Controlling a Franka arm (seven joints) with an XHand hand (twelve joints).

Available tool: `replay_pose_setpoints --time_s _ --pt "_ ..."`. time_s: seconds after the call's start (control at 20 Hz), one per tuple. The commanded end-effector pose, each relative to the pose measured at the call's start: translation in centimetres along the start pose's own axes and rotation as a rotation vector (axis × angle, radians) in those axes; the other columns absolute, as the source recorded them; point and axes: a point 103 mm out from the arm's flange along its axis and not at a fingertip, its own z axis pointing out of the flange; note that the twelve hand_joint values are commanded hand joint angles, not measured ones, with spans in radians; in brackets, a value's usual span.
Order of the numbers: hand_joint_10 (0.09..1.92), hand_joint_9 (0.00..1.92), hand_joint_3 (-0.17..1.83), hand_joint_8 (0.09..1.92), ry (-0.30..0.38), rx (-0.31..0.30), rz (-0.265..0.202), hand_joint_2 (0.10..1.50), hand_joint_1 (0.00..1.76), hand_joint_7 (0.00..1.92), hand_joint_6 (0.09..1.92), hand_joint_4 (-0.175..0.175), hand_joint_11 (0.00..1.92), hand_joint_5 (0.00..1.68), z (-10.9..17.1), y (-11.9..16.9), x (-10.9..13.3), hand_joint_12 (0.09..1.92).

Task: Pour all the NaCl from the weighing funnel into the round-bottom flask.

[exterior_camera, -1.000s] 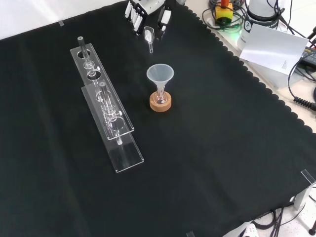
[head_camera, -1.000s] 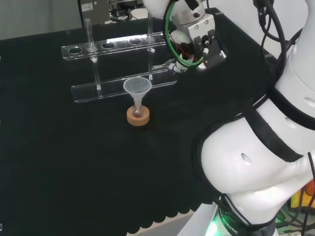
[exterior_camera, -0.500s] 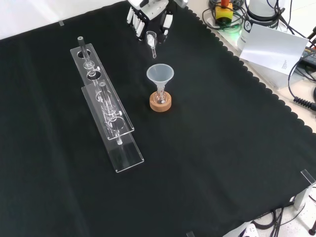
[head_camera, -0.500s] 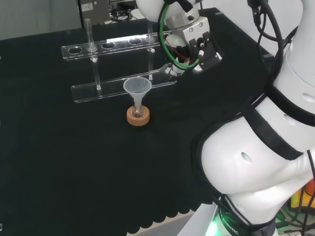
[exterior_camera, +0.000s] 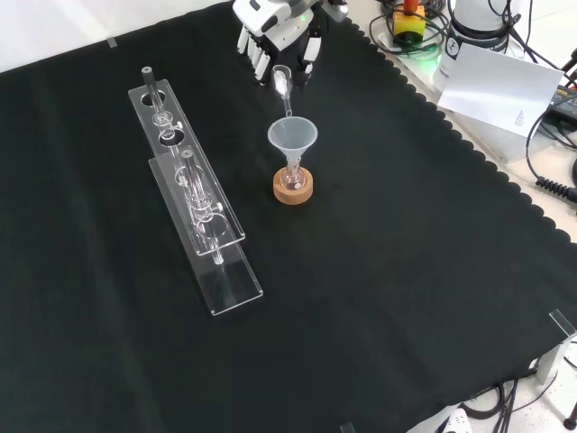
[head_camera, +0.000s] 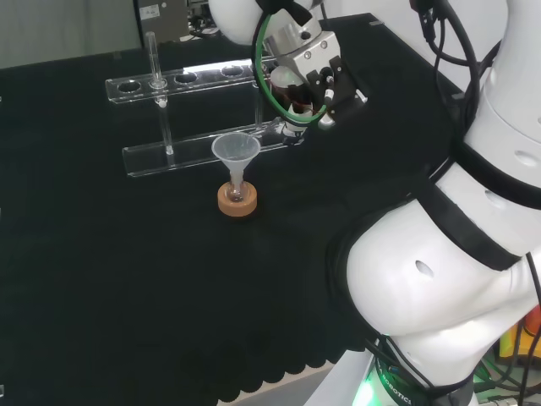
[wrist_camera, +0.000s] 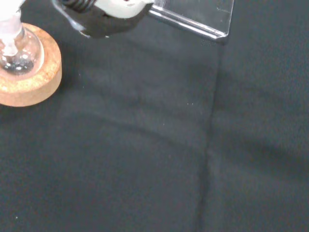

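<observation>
The hand (exterior_camera: 275, 27) pinches the weighing funnel (exterior_camera: 282, 83), its stem angled down just above the plastic funnel (exterior_camera: 292, 135) seated in the flask (exterior_camera: 294, 175) on the cork ring (exterior_camera: 294, 190).

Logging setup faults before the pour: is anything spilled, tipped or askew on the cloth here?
Nothing stands out. The round-bottom flask sits upright in its cork ring with the plastic funnel in its neck, the hand holds the weighing funnel above it, and no spill shows.
</observation>
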Motion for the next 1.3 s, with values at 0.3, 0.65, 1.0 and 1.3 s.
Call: replay_pose_setpoints --time_s 0.3,0.65,1.0,1.3 --pt "0.47 1.1 0.15 0.86 -0.073 0.025 -0.01 1.01 1.23 1.05 0.97 0.042 0.84 1.07 -0.6 0.3 1.0 1.06" --pt "0.47 1.1 0.15 0.86 -0.117 0.035 -0.016 1.01 1.23 1.05 0.97 0.041 0.84 1.07 -1.3 0.3 1.6 1.06" --pt "0.47 1.1 0.15 0.86 -0.154 0.048 -0.009 1.01 1.23 1.05 0.97 0.041 0.85 1.07 -1.9 0.1 1.7 1.05" --pt "0.46 1.1 0.15 0.86 -0.189 0.056 -0.003 1.01 1.23 1.05 0.97 0.041 0.85 1.07 -2.4 -0.1 2.0 1.05"
